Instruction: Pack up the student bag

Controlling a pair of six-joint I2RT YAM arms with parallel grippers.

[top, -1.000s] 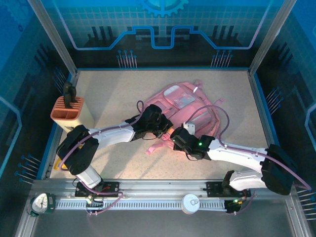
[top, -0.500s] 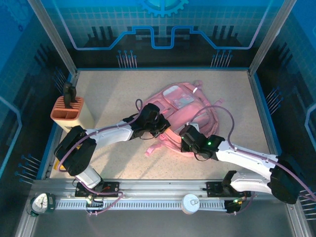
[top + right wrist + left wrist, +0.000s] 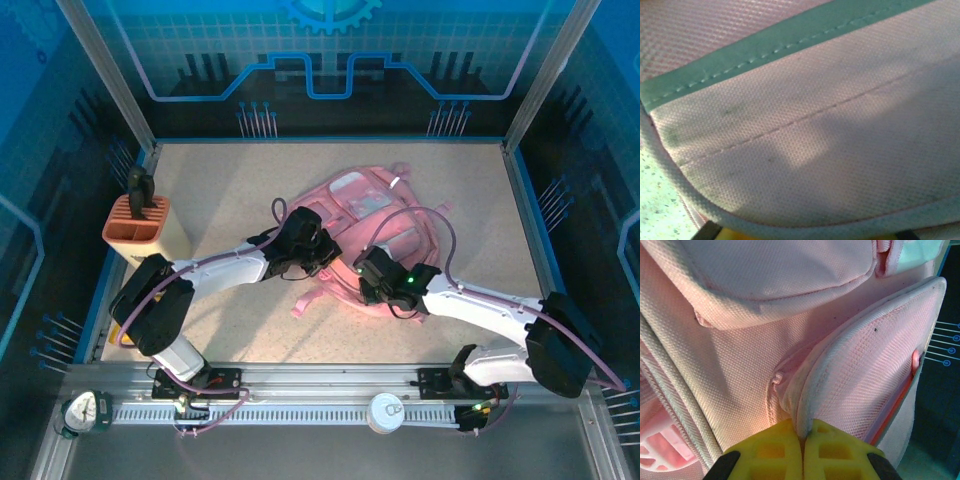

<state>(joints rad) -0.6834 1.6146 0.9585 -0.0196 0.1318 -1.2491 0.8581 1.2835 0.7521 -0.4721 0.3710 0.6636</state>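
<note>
**Mia:** Where do we see the student bag (image 3: 372, 203)?

**Tom:** We see it lying on the bench (image 3: 230, 190), a bit to the right of the middle. It is big, soft and pink.

**Mia:** What are the left fingers (image 3: 328, 262) doing?

**Tom:** They are at the bag's left side. From the left wrist we see two yellow pads (image 3: 772, 452) pressed together, with a thin fold of the bag's pink net cloth between them. So they are pinching the bag.

**Mia:** And the right fingers (image 3: 366, 282)?

**Tom:** From above we see them over the near edge of the bag, close to the left ones. From the right wrist we see pink cloth very close up, with a line of stitches across it. There is just a tiny bit of yellow at the bottom. We cannot tell if these fingers are open or closed.

**Mia:** Do we see other things?

**Tom:** Yes. An orange box (image 3: 137, 228) stands at the left edge of the bench, well apart from the bag. A dark thing (image 3: 140, 188) sticks up out of it.
</note>
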